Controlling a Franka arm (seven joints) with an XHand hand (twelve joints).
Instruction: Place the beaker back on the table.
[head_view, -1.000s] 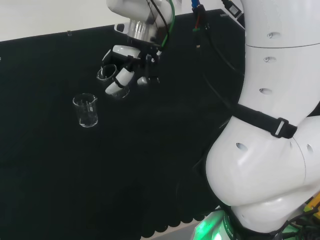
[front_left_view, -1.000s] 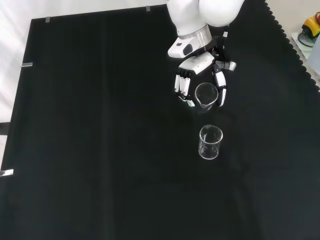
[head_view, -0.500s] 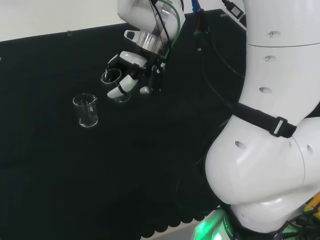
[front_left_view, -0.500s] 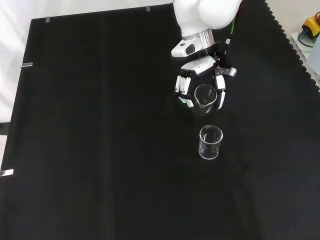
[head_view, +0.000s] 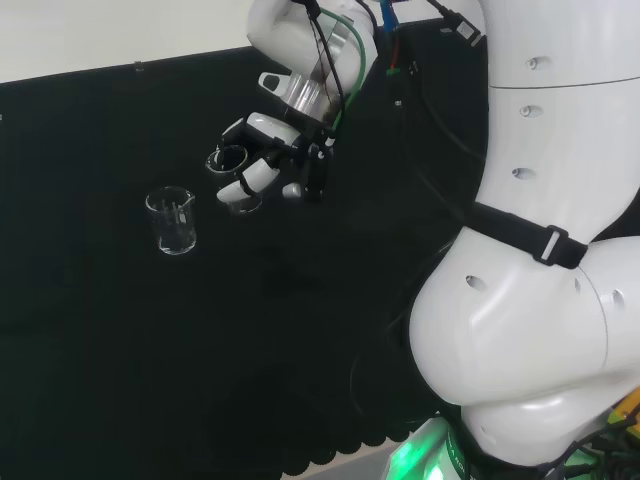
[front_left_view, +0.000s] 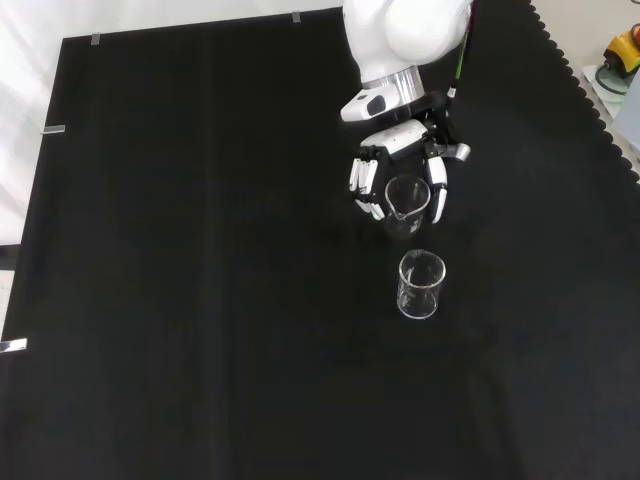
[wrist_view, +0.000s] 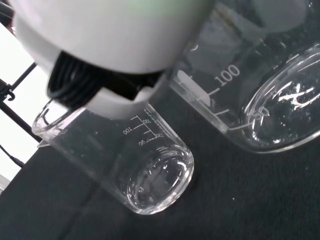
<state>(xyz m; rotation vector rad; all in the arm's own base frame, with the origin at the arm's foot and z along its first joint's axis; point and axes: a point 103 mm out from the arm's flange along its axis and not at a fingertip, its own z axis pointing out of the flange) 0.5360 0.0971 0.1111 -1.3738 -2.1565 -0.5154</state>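
Note:
The hand (front_left_view: 402, 160) has its fingers and thumb curled round a clear glass beaker (front_left_view: 407, 203), which stands about upright just above or on the black cloth; I cannot tell whether its base touches. In the head view the hand (head_view: 278, 150) holds this beaker (head_view: 233, 180) left of the arm's white links. A second clear beaker (front_left_view: 421, 285) stands alone on the cloth, nearer the camera in the front view and left of the held one in the head view (head_view: 172, 221). The wrist view has the held beaker (wrist_view: 270, 100) close and large, the free beaker (wrist_view: 150, 170) beyond it, and a blurred white part of the hand (wrist_view: 110, 40).
Black cloth (front_left_view: 200, 250) covers the bench, with its scalloped edge (front_left_view: 590, 110) at the right of the front view. The arm's big white links (head_view: 540, 250) stand at the right of the head view. A yellow and red object (front_left_view: 622, 50) lies off the cloth's far right corner.
The hand with the beaker has shifted a little to the right in the head view and lower toward the cloth, and the wrist has swung over it. The free beaker has not moved.

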